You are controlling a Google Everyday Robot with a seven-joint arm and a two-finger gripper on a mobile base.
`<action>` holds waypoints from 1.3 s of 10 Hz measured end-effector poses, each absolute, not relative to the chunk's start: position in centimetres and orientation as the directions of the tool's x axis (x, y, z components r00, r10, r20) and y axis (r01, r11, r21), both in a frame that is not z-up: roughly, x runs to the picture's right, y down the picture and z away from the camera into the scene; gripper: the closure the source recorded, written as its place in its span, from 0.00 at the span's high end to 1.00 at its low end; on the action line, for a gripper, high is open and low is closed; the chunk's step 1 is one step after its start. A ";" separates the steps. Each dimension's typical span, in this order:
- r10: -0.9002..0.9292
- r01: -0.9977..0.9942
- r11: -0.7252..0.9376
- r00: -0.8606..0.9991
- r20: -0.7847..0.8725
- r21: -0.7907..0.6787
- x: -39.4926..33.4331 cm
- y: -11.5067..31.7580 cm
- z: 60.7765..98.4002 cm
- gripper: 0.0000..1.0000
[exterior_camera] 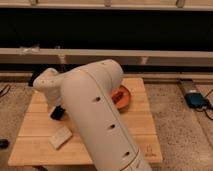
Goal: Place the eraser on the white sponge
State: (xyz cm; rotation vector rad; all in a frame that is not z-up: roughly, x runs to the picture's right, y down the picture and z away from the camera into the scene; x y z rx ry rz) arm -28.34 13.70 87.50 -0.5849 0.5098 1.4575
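1 gripper (57, 113) near white sponge (60, 137) (diagonal)

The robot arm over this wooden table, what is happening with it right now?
A white robot arm reaches over the left part of the wooden table. Its gripper hangs low, a little beyond the white sponge, which lies flat near the front left edge. The gripper is open and does not hold the eraser. An orange object sits partly behind the arm.

Jaws near white sponge (61, 136) on table (142, 127)
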 end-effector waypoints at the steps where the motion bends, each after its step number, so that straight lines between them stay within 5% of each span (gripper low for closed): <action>1: 0.761 -0.998 0.028 0.060 -0.646 -0.059 -28.6 14.2 87.6 0.80; 6: 0.712 -0.991 0.069 0.126 -0.691 -0.111 -29.7 15.8 89.3 0.80; 13: 0.719 -0.989 0.031 0.125 -0.684 -0.148 -30.2 12.3 90.5 0.73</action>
